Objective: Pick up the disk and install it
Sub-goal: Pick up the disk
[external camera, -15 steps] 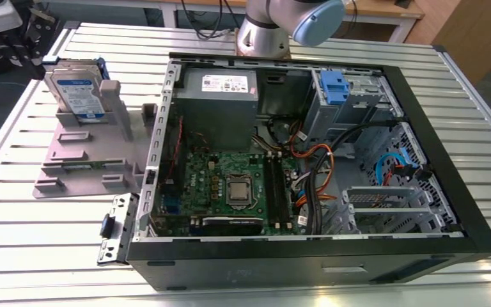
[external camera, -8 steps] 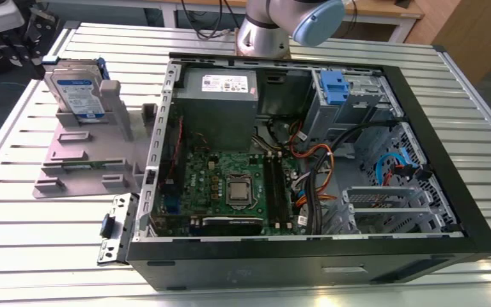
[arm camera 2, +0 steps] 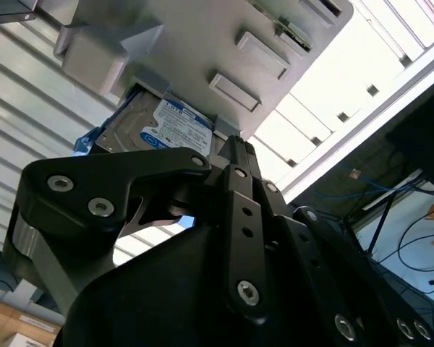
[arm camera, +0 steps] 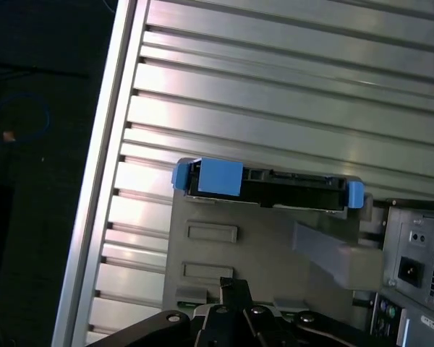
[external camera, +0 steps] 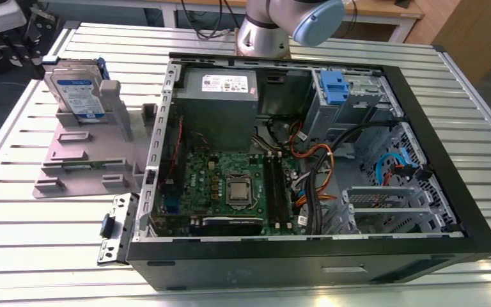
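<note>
Exterior view: flat rectangular silver-metal disk (external camera: 79, 89) w/ white-and-blue label, clipped in blue plastic bracket. Stands upright in grey plastic stand (external camera: 84, 160) on slatted metal table (external camera: 23, 224), just beside open black PC case (external camera: 314, 256), on exterior view's left. Both wrist views: black metal gripper (arm camera 2: 235, 144) near disk, not touching it. Grip state: closed, empty.
</note>
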Tool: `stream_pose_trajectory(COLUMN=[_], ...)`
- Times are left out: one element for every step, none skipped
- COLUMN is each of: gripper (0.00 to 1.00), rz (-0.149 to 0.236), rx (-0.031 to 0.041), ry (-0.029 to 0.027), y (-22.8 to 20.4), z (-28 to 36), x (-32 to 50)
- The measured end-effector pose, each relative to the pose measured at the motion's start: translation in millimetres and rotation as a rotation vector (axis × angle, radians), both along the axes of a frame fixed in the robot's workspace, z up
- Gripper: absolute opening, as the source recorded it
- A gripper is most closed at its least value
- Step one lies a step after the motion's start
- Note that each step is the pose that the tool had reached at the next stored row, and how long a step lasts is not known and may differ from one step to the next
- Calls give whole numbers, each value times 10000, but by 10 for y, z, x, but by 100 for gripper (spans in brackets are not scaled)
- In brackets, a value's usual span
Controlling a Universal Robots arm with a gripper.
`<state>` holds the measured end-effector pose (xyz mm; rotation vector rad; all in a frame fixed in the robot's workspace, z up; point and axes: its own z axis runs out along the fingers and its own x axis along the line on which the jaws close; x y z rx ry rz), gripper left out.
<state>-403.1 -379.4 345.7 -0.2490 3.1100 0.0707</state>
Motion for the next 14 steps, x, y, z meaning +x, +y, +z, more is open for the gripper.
stream_pose_trajectory(gripper=[10,10,10,10,10,10,10,10,10,10,10,10,10,10], rz=[33,65,98,132,167,202,241,277,315,352,387,424,459,498], rx=[0,-1,0,-1,-1,-1,-2,-3,-4,-5,-6,-6,-7,-8], ry=[0,0,0,0,0,0,0,-1,0,0,0,0,0,0], y=[0,0,0,0,0,0,0,0,0,0,0,0,0,0], z=[0,0,0,0,0,0,0,0,0,0,0,0,0,0], x=[0,0,0,0,0,0,0,0,0,0,0,0,0,0])
